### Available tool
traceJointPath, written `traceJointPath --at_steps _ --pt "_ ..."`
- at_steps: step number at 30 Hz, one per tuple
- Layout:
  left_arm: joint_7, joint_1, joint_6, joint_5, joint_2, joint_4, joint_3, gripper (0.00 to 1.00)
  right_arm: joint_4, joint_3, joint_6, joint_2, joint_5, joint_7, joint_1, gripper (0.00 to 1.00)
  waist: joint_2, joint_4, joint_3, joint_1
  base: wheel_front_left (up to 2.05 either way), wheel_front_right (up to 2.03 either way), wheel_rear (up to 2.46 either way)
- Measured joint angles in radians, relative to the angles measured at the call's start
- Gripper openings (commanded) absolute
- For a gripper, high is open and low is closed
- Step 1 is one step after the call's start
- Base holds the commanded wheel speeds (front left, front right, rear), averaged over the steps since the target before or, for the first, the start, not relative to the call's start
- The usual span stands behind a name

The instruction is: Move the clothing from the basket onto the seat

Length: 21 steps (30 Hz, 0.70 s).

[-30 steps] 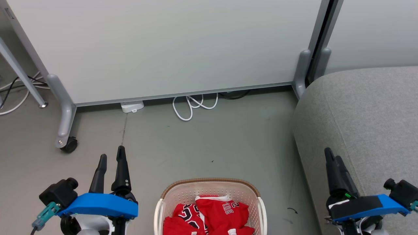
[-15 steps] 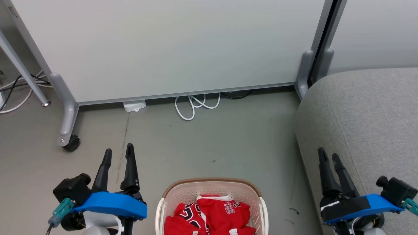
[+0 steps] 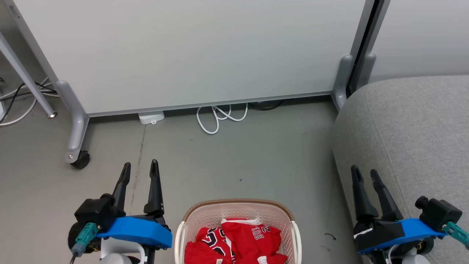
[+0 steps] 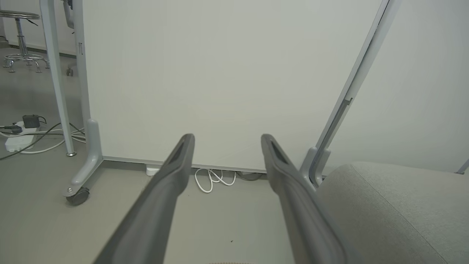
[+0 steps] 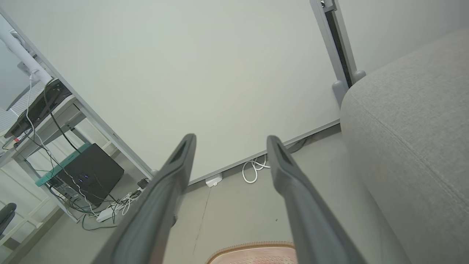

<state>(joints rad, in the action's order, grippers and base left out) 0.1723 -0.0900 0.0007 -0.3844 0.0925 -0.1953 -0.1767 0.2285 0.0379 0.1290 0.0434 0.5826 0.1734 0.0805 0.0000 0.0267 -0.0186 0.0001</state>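
Nearest me, crumpled red jerseys (image 3: pixel 253 240) with white trim lie in the cream perforated plastic basket (image 3: pixel 238 201), lettering upside down and running crosswise. They sit between my left gripper (image 3: pixel 140 163) and right gripper (image 3: pixel 364 169), both spread open and empty. The grey fabric seat (image 3: pixel 414 128) stretches beyond the right.

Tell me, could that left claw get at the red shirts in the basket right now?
Probably yes. The left gripper hovers open just beside the basket, whose top is uncovered, and the red jerseys lie exposed inside with nothing in between.
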Motion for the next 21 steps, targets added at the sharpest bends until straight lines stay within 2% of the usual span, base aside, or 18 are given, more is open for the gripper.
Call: traceJointPath --at_steps 21 --pt "0.047 -0.01 0.005 0.179 0.003 0.0 -0.037 1.0 -0.004 0.018 0.0 0.002 -0.169 0.046 0.008 1.0 0.0 0.008 0.001 0.0 0.0 0.0 0.0"
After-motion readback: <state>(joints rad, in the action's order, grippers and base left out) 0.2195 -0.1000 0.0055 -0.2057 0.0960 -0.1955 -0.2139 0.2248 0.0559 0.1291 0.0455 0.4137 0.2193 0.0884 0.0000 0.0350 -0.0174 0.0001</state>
